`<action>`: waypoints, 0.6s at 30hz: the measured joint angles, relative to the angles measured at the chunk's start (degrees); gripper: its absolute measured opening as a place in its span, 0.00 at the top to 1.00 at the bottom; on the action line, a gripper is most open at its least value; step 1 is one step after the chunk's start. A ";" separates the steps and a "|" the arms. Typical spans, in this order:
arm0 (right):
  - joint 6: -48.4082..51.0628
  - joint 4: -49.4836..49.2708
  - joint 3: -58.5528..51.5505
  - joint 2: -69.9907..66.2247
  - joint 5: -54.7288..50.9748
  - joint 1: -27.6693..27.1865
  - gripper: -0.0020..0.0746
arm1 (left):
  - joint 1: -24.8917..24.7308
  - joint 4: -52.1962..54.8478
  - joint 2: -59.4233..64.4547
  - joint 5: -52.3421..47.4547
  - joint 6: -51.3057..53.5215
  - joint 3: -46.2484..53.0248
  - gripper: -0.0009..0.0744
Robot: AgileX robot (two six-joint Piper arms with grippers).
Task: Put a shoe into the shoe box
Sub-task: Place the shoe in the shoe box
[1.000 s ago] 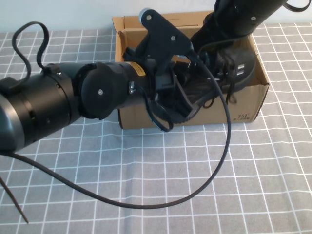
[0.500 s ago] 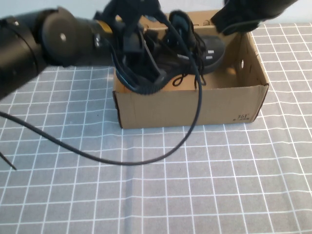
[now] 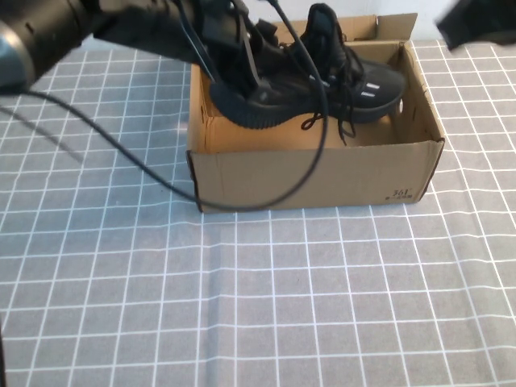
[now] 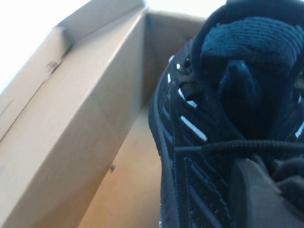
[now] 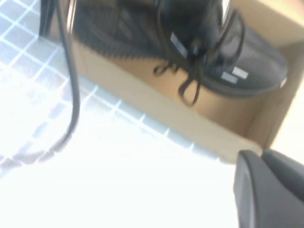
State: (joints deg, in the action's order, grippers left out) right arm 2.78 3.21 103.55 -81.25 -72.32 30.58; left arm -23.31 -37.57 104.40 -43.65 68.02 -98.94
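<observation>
The black shoe (image 3: 322, 89) lies in the brown cardboard shoe box (image 3: 322, 173), toe toward the right end and heel just inside the left wall. My left gripper (image 3: 238, 48) is shut on the shoe at its heel end. In the left wrist view one of its fingers (image 4: 251, 194) presses on the laced upper of the shoe (image 4: 199, 142), beside the box wall (image 4: 85, 133). My right gripper (image 5: 256, 154) is shut and holds nothing. It hovers off the box's right end, looking down at the shoe (image 5: 228, 52) and the box (image 5: 209, 123).
A grey cloth with a white grid (image 3: 282, 306) covers the table. A black cable (image 3: 121, 153) hangs from the left arm, loops over the box's front wall and trails across the cloth on the left. The box flaps stand open at the back.
My left arm has swung up and back to the left, still holding the shoe, which now sits lower with its toe a little further left in the box. My right gripper has pulled away to the back right and shut.
</observation>
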 joint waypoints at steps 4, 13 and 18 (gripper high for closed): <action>-1.20 0.20 -6.84 4.81 0.00 0.00 0.98 | 4.18 -9.45 5.73 -7.45 8.72 -7.78 0.95; -3.57 0.65 -17.98 12.77 -0.23 0.00 0.98 | 11.31 -22.37 19.40 -18.13 18.32 -21.07 0.95; -3.91 0.93 -18.62 13.65 -0.22 0.00 0.98 | 12.15 -22.49 26.77 -19.61 19.19 -27.00 0.95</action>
State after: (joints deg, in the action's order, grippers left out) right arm -1.13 4.14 84.93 -67.60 -72.54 30.58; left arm -11.17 -60.06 131.17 -63.27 87.21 -125.94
